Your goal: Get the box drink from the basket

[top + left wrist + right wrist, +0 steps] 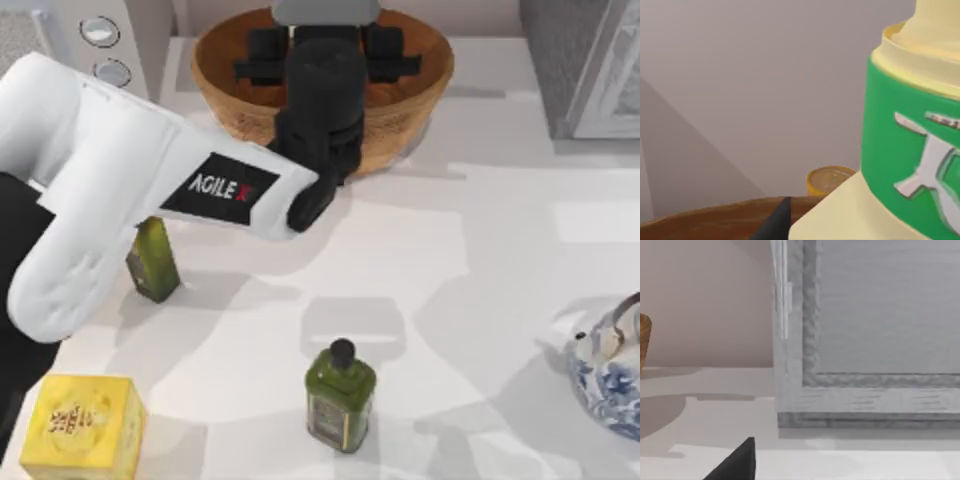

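Note:
The wicker basket (410,105) stands at the back centre of the table. My left gripper (325,45) reaches over it from the left, its black fingers (265,50) spread to either side of a pale block at the picture's top edge. The left wrist view has the box drink (910,165) very close: pale-yellow body, green neck band. A dark fingertip (776,225) lies against its lower edge, above the brown basket rim (710,220). A dark part of my right gripper (737,465) sits low over the table, well away from the basket edge (643,340).
Two dark green bottles (152,262) (340,395) stand on the table, with a yellow cube box (82,425) at the front left. A blue-and-white teapot (610,375) is at the right edge. A grey cabinet (590,60) fills the back right, an appliance (100,40) the back left.

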Robot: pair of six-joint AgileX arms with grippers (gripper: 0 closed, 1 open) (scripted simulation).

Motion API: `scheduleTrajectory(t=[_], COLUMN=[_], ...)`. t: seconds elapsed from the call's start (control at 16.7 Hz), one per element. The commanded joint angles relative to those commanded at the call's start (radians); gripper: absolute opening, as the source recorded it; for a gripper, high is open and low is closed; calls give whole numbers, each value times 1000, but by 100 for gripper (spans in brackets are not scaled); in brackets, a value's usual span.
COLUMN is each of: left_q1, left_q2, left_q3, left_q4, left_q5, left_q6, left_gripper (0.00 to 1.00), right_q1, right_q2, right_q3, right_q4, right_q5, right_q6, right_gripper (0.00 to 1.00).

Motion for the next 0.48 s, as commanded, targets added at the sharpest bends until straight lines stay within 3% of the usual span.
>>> scheduleTrajectory(t=[0.48], left_q1=[-10], left_q2=[-22], left_q3=[3], left_q4=[-17], left_q5=[0], left_q6=[1], left_gripper=[0], right_q1=[0], right_q2=[0], right_q3=[0], right_q4=[0], right_q5=[0], right_q6=[0], right_gripper=[100])
